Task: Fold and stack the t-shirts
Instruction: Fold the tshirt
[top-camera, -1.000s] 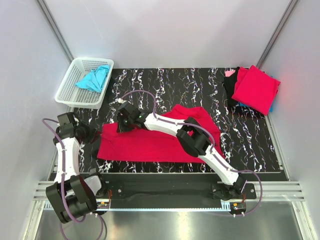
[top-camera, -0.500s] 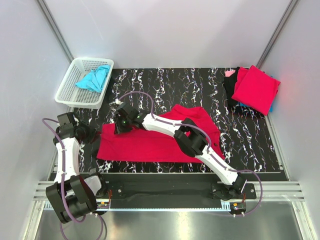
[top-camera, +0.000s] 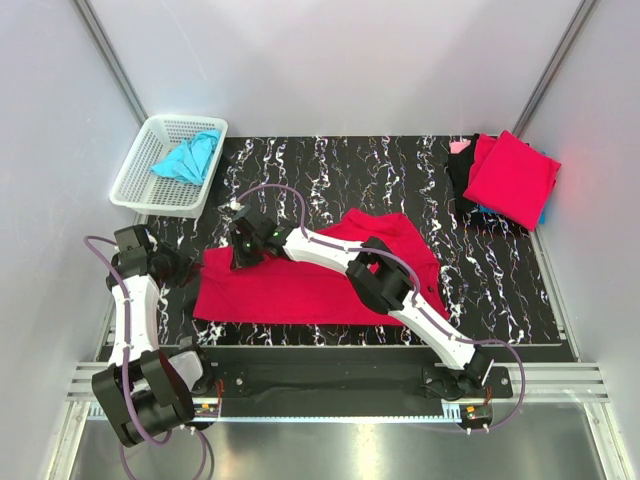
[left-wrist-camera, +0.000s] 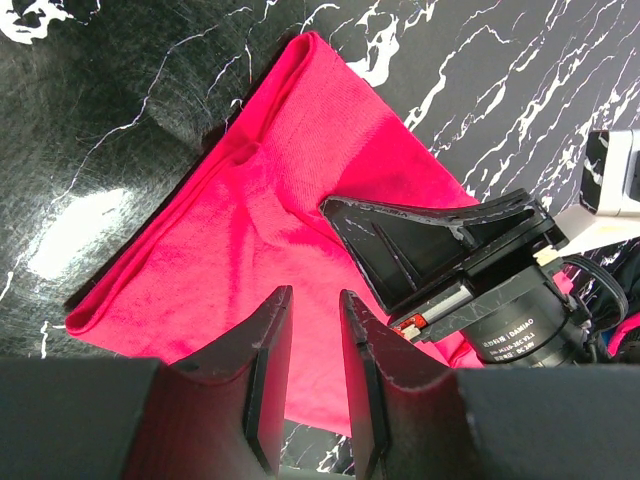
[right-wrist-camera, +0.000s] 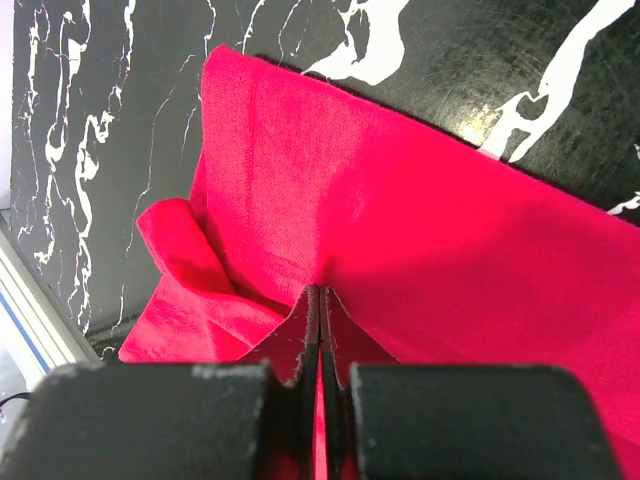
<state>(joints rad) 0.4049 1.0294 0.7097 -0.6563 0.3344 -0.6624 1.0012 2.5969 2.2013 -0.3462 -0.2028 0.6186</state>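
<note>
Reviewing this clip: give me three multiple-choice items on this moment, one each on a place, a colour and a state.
1. Where does the turquoise shirt lie?
A. in the white basket
B. on the folded pile at the far right
C. under the right arm

2. What colour is the spread shirt in the middle of the table?
A. black
B. red
C. turquoise

3. How does the right gripper stand?
A. wide open above bare table
B. shut on the spread shirt
C. shut on the basket's rim

Key: 1 A, as the top view shows it bunched inside the basket. 2 B, as it shows red in all three views. 3 B, as the right wrist view shows the fingers pressed together with the cloth puckered at their tips.
</note>
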